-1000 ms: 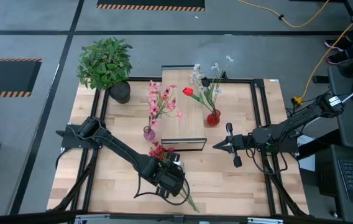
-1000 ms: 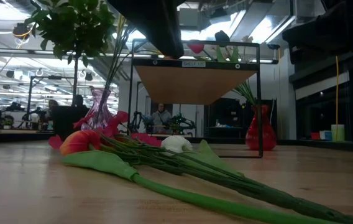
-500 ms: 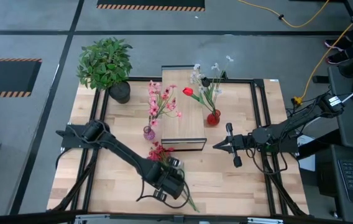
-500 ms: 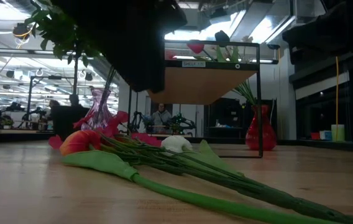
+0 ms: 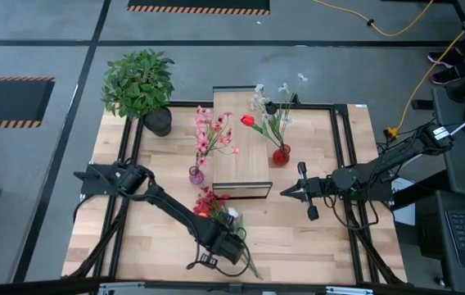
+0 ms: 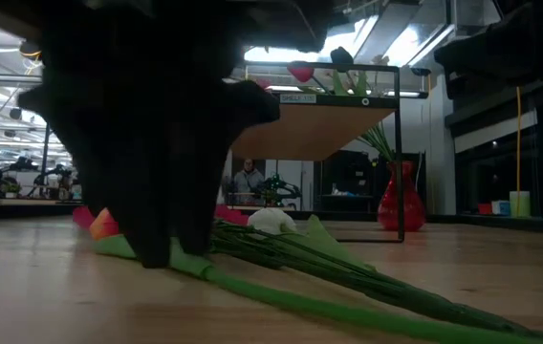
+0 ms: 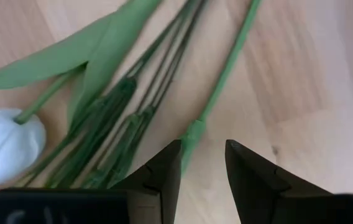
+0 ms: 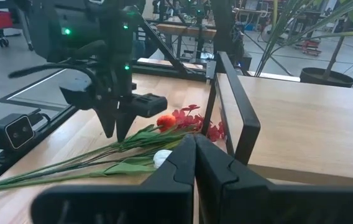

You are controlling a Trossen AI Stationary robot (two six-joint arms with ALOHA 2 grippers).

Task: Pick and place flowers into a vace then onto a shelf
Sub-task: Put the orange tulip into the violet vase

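Several loose flowers [image 5: 213,202] lie bundled on the table in front of the shelf [image 5: 237,160]. Their red and white blossoms point toward the shelf and their green stalks [image 6: 348,277] run toward the near edge. My left gripper [image 7: 202,146] points down over the stalks, open, with one thick green stalk [image 7: 220,81] running in between its fingers. In the low view its fingers [image 6: 171,250] reach down to the stalks. My right gripper [image 5: 282,192] waits shut, level, right of the shelf. A purple vase [image 5: 196,174] and a red vase [image 5: 281,155] hold other flowers. My left gripper comes from above, pointing down, with its fingers across the thick stalk's upper part. The stalk lies flat on the table and passes close by one finger [image 7: 167,171]. I cannot tell whether the fingers touch it.
A bushy potted plant [image 5: 138,82] stands at the far left corner. The shelf's dark frame [image 6: 398,153] rises behind the flowers. Bare wood lies to the right of the stalks, toward the near edge [image 5: 314,246].
My left gripper has come down onto the loose flowers and tipped steeper, until it points almost straight down. In the low view it now stands in front of the blossoms. The flowers have not moved.
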